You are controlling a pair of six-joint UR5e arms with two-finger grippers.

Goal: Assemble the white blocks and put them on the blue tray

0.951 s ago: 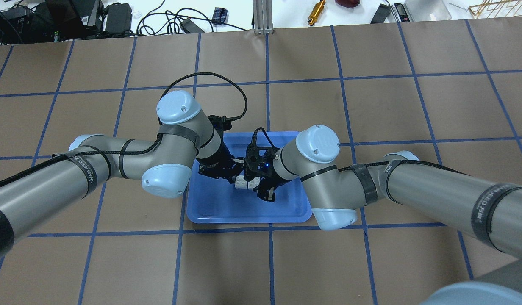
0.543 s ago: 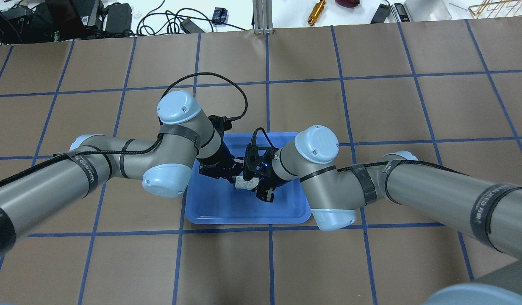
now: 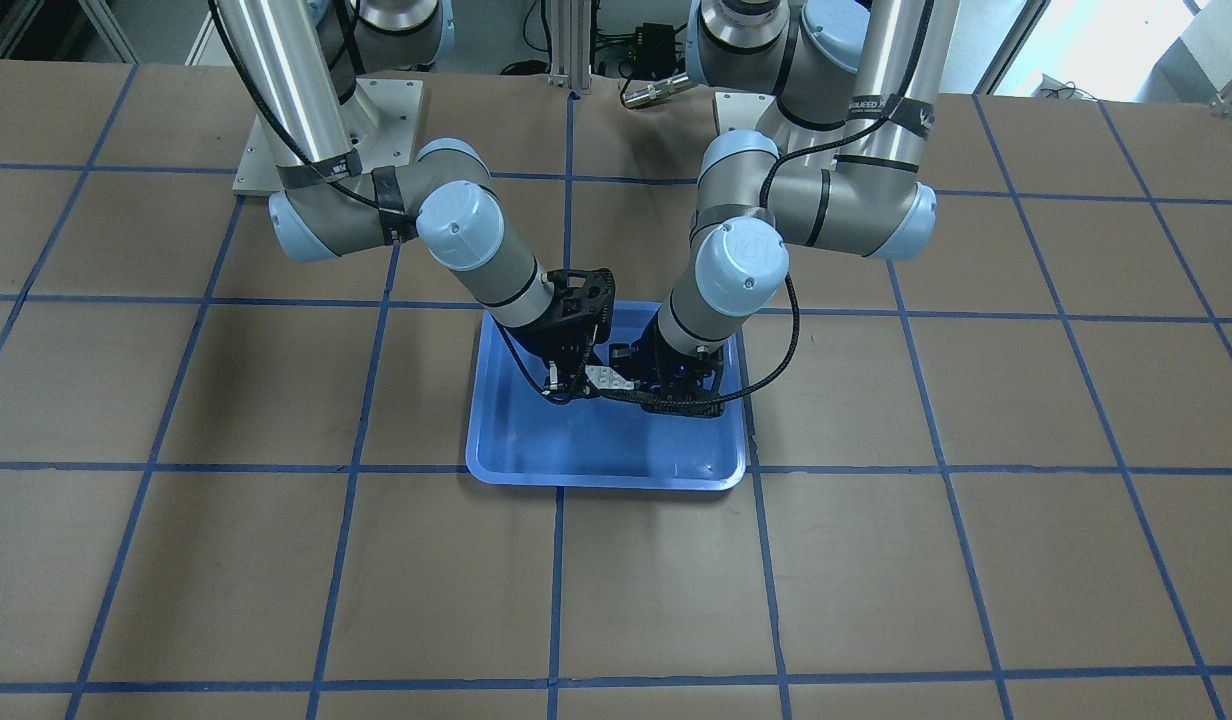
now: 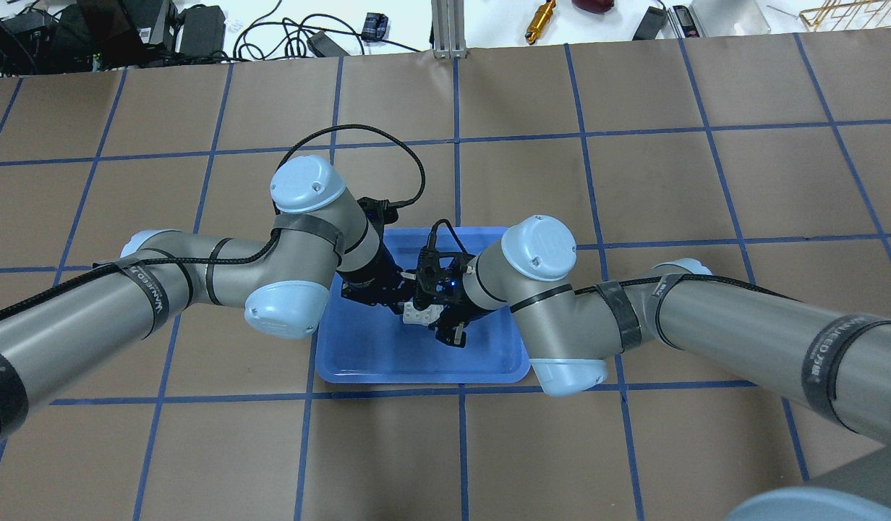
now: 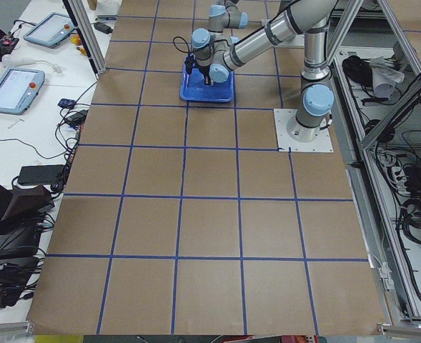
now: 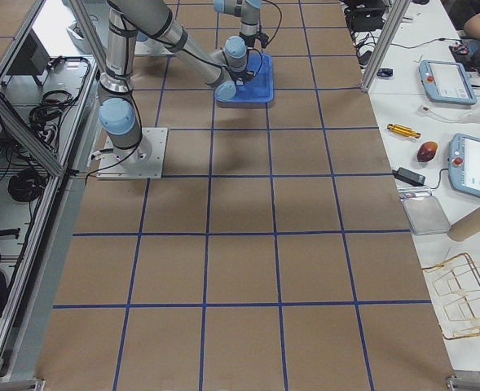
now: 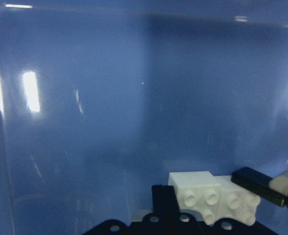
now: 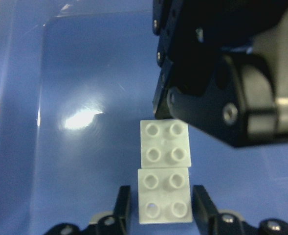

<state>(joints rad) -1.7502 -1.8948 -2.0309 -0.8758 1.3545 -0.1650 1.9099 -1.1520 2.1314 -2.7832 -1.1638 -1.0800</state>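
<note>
Little has changed over the last second. Both arms have only edged sideways, and the white blocks (image 8: pixel 165 181) stay low over the middle of the blue tray (image 4: pixel 373 362), edge to edge, studs up and seemingly joined, so placing looks close. The right gripper (image 8: pixel 163 205) is partly open around the nearer block. The left gripper (image 4: pixel 403 305) touches the farther one, and its jaws are shut.

Bright, even light fills the exterior views, with only faint, soft shadows. Both wrist views are soft and hazy; white glare streaks the blue tray (image 7: pixel 85 73) at left and right edges.
</note>
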